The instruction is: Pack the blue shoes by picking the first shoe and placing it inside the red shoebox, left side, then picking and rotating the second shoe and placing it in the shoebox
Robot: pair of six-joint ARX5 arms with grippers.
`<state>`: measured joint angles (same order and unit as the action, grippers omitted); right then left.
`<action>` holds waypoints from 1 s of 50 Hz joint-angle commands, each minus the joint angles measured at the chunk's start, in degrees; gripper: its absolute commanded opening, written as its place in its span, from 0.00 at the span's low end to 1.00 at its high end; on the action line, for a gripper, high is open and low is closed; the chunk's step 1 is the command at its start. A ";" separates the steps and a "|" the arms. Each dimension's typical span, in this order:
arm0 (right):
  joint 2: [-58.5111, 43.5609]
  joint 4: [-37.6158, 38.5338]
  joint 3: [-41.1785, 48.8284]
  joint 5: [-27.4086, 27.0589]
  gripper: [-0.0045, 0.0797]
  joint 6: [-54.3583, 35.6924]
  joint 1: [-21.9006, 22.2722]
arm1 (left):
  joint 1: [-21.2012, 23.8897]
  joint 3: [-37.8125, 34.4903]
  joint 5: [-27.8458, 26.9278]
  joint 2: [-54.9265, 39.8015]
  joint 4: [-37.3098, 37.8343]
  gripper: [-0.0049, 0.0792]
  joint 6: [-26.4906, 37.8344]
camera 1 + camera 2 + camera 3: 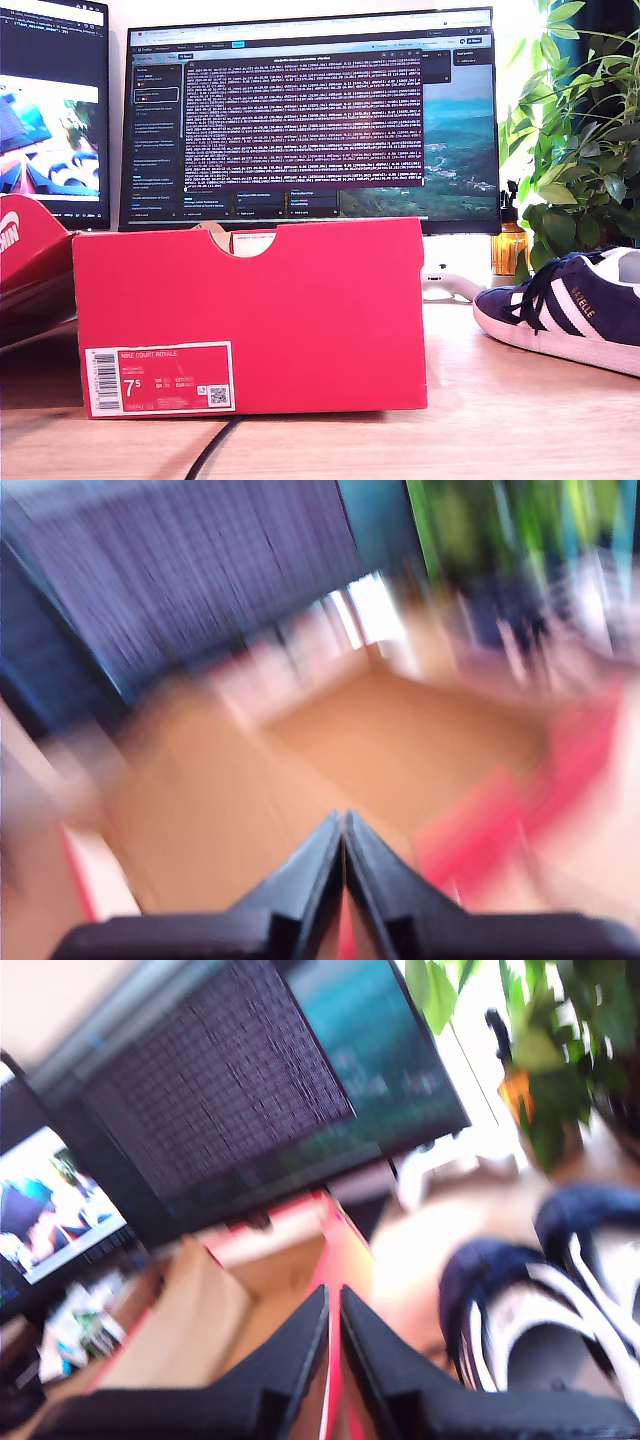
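Both grippers' fingers pressed together, empty; shoes (540,1310) beside red shoebox (250,315) — closed fingers risked shoving, not grasping.

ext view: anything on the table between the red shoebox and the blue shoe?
In the exterior view, mostly bare wood between the red shoebox and the blue shoe; only a white object sits farther back in that gap.

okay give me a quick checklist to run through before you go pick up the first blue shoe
1. My first gripper free: ok, shut on nothing.
2. My second gripper free: ok, shut, so open before grasping.
3. Bright red cardboard shoebox upright on the wooden table: ok.
4. Box interior clear: cannot tell, first wrist view is blurred.
5. Navy suede sneaker reachable: ok, lying at the exterior view's right.
6. Second navy shoe beside it: ok.
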<state>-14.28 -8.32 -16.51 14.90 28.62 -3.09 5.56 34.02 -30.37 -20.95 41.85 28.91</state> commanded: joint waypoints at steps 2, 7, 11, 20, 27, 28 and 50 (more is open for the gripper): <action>-4.59 -1.99 -2.54 0.22 0.04 0.07 -0.28 | 2.10 0.98 0.98 -2.91 1.57 0.04 6.58; -11.34 -5.44 -5.31 0.07 0.04 0.04 -0.28 | 5.66 0.98 7.69 -7.87 4.37 0.04 13.75; -17.81 -7.23 -7.63 -0.02 0.04 0.04 -0.28 | 9.03 0.98 12.20 -11.74 5.70 0.04 17.44; -33.29 -9.90 -14.14 0.24 0.04 -0.66 -0.28 | 18.75 0.98 18.16 -17.75 5.14 0.04 19.58; -44.57 -14.88 -21.33 2.75 0.05 -4.04 -0.59 | 26.69 0.98 27.02 -22.75 3.08 0.04 19.61; -45.92 -15.91 -22.47 3.06 0.06 -4.90 -0.72 | 27.63 0.98 28.11 -23.52 2.60 0.04 19.61; -60.98 -43.43 -48.06 -5.09 0.39 -23.65 -5.16 | 34.97 0.98 39.04 -40.59 -9.16 0.04 19.54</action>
<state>-74.52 -49.58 -63.18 12.36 6.87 -7.97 40.12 34.24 8.12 -60.27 33.85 48.25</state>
